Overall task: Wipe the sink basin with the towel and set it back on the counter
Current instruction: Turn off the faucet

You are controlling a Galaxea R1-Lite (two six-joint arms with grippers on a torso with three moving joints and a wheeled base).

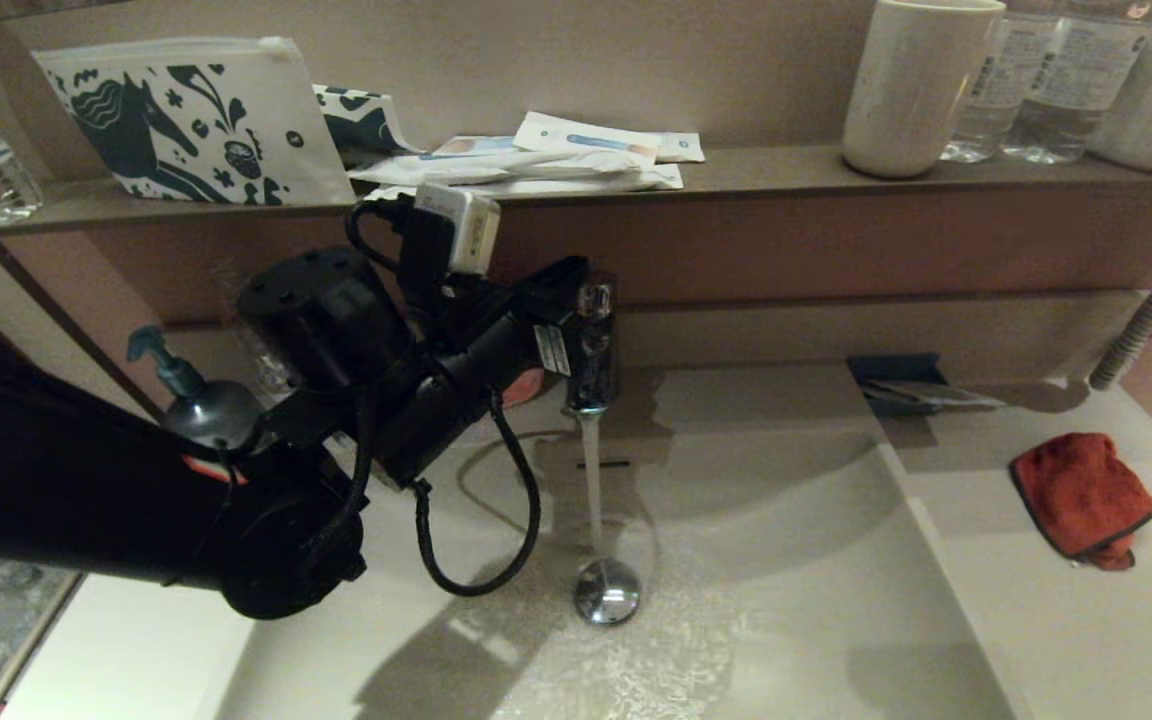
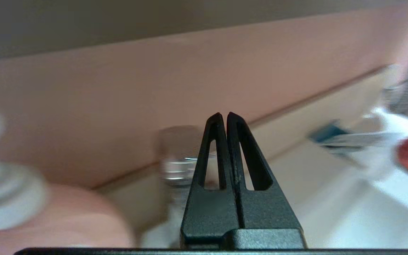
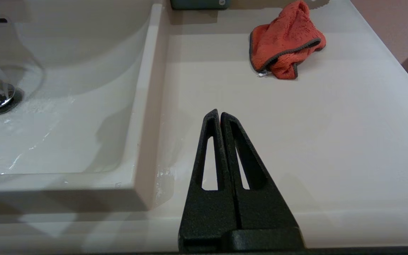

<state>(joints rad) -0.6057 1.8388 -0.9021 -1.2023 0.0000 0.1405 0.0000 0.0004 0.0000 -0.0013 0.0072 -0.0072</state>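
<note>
Towel (image 1: 1082,497) lies on counter (image 1: 1086,640), faucet (image 1: 591,345) running beside left gripper (image 2: 224,117).

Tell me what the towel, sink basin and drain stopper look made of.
Towel: fluffy microfibre-like cloth, matte red-orange, grey stitched edge. Sink basin: glossy off-white, ceramic or moulded resin; wet reflections. Drain stopper: polished chrome-looking metal, mirror shine.

Head cam above, wrists low.

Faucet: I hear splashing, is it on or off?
On. A stream of water falls from the faucet onto the drain stopper, wetting the sink basin.
</note>
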